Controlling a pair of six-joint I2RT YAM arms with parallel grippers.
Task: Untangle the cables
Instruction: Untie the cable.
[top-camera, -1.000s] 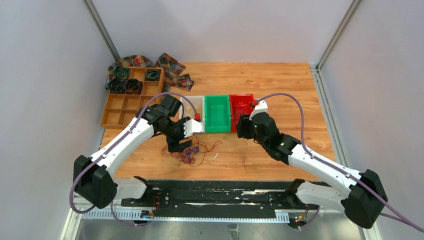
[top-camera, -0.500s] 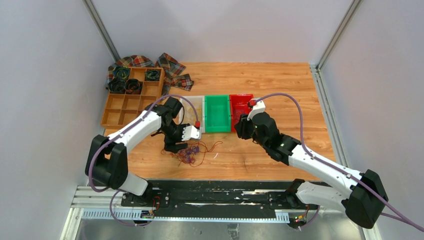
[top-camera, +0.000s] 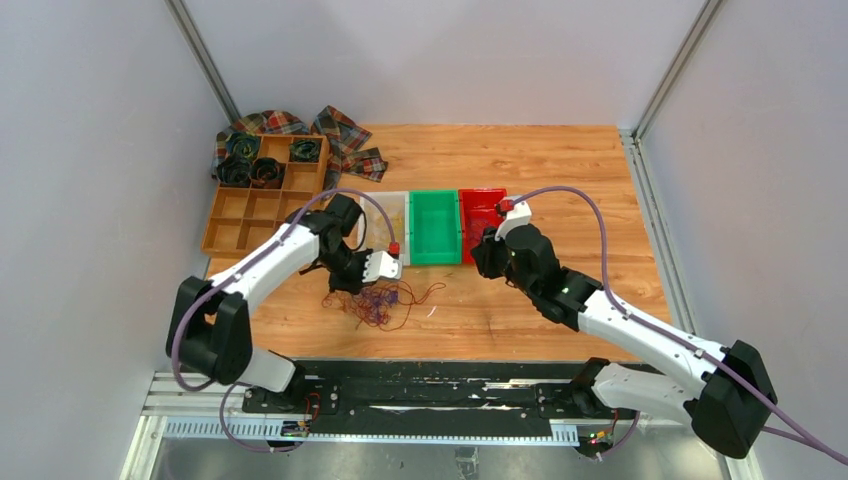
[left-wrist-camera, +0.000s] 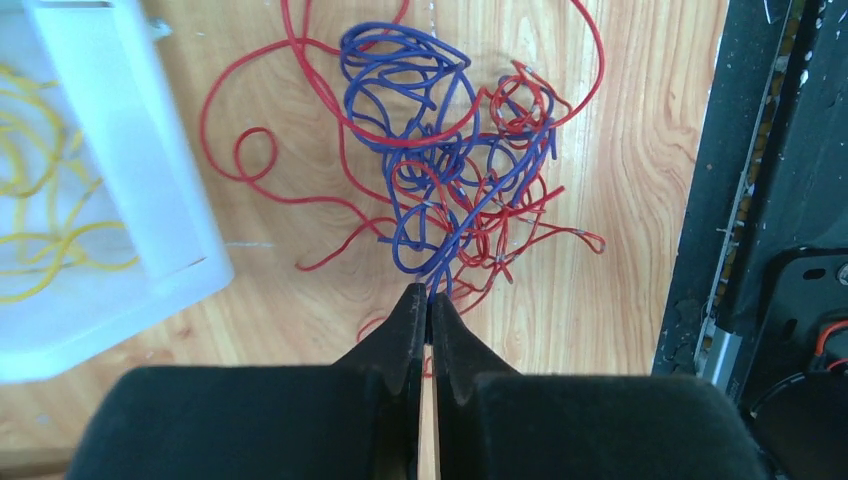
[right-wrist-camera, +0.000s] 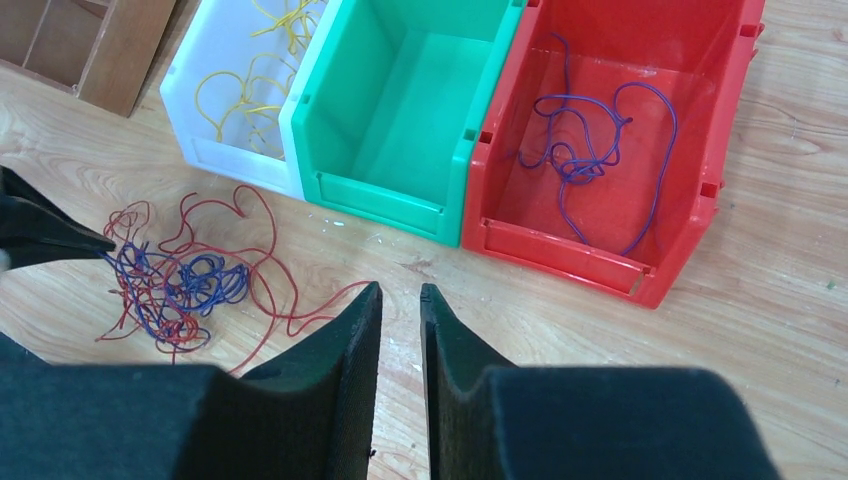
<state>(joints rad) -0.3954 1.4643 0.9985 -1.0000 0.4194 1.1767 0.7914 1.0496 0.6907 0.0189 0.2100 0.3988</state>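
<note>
The cables (left-wrist-camera: 450, 190) lie as a loose clump of red and blue loops on the tabletop (top-camera: 520, 160), left of its middle and closer to the near edge than the far one, just in front of the white bin (right-wrist-camera: 230, 155). The left gripper (left-wrist-camera: 428, 298) is clenched, its tips down at the clump's left edge, where a blue loop runs in between them; single red strands trail out over the wood on all sides.

The right gripper (right-wrist-camera: 400, 295) hovers over bare wood in front of the green bin (right-wrist-camera: 380, 190). Its jaws are almost together with a narrow gap, grasping nothing.

Three bins stand in a row, side by side, at mid-table. The white one holds yellow strands (right-wrist-camera: 250, 90), the green one shows only its floor, and the red bin (right-wrist-camera: 570, 245) holds one blue strand (right-wrist-camera: 590, 140).

A wooden tray (top-camera: 230, 235) sits at the left edge, with checked cloth (top-camera: 345, 130) at the far-left corner.
</note>
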